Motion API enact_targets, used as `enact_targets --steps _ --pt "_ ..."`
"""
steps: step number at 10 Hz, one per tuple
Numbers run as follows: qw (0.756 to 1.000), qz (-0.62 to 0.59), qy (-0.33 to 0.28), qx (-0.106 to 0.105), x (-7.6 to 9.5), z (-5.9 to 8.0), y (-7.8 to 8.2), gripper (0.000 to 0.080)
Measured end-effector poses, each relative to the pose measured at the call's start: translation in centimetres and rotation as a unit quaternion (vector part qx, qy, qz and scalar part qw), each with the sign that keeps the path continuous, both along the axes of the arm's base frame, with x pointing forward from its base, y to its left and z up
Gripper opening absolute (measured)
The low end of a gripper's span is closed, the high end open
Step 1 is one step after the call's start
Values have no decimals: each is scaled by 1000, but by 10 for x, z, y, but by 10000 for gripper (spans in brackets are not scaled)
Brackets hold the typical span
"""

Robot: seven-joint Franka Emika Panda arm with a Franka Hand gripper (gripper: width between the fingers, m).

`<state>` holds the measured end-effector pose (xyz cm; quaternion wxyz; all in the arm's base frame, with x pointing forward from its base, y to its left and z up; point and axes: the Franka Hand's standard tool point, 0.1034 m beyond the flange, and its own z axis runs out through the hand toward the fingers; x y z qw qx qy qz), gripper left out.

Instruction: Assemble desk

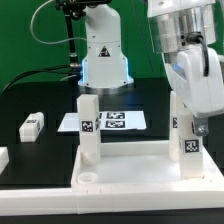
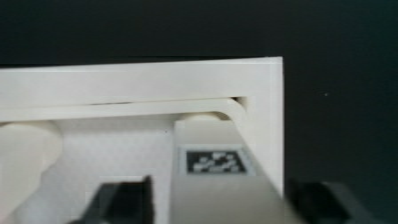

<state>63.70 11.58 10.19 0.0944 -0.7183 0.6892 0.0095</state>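
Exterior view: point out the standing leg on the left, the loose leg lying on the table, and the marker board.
standing leg (image 1: 88,128), exterior view, mid shaft above its tag.
loose leg (image 1: 33,124), exterior view, top face.
marker board (image 1: 134,121), exterior view, white right part.

1 tabletop (image 1: 130,168); 2 legs upright in it (image 1: 89,128) (image 1: 186,135); 2 loose legs (image 1: 33,125) (image 1: 3,158); 1 marker board (image 1: 108,121); 1 gripper (image 1: 195,128).
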Motion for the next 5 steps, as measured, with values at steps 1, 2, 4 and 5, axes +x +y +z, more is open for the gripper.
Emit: enact_targets --steps 1,2,4,5 --pt "995 100 -9 -17 -4 -4 2 523" --pt "982 186 -19 -26 -5 -4 1 523" --pt "939 335 -57 -50 -4 -2 -10 641" --pt "934 349 -55 -53 -6 -3 -11 641"
